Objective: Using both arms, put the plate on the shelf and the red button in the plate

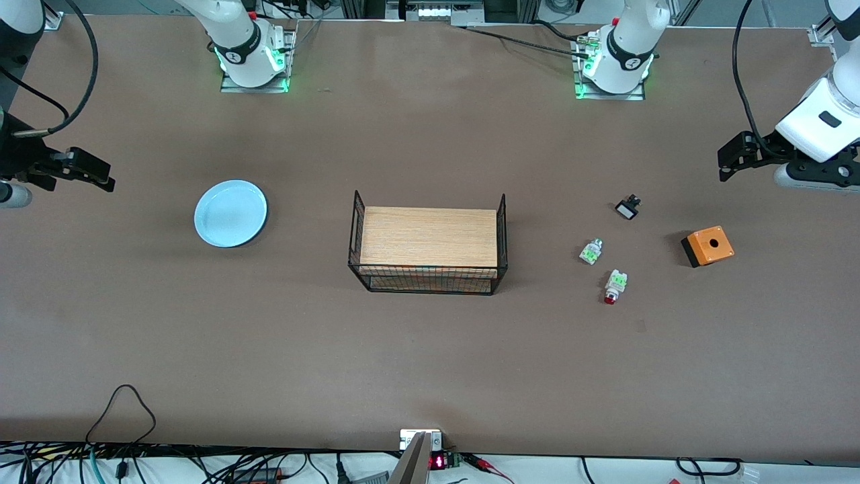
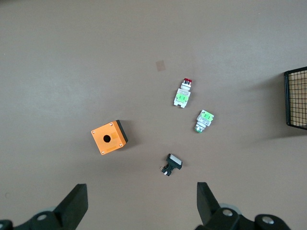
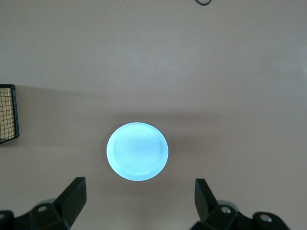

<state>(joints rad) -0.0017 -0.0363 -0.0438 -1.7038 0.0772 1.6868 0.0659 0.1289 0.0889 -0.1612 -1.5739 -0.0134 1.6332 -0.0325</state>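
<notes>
The pale blue plate (image 1: 230, 213) lies empty on the table toward the right arm's end; it also shows in the right wrist view (image 3: 137, 151). The red button (image 1: 614, 287), white with a green block and red cap, lies on its side toward the left arm's end, and shows in the left wrist view (image 2: 183, 94). My left gripper (image 1: 734, 160) (image 2: 140, 194) hangs open and empty over the table at the left arm's end, apart from the parts. My right gripper (image 1: 87, 171) (image 3: 139, 190) hangs open and empty over the table's other end, apart from the plate.
A black wire basket (image 1: 427, 282) holding a wooden board stands mid-table. Near the red button lie a white-green part without a cap (image 1: 590, 251) (image 2: 204, 120), a black-and-white part (image 1: 628, 207) (image 2: 172, 164) and an orange box with a hole (image 1: 707, 246) (image 2: 109, 137).
</notes>
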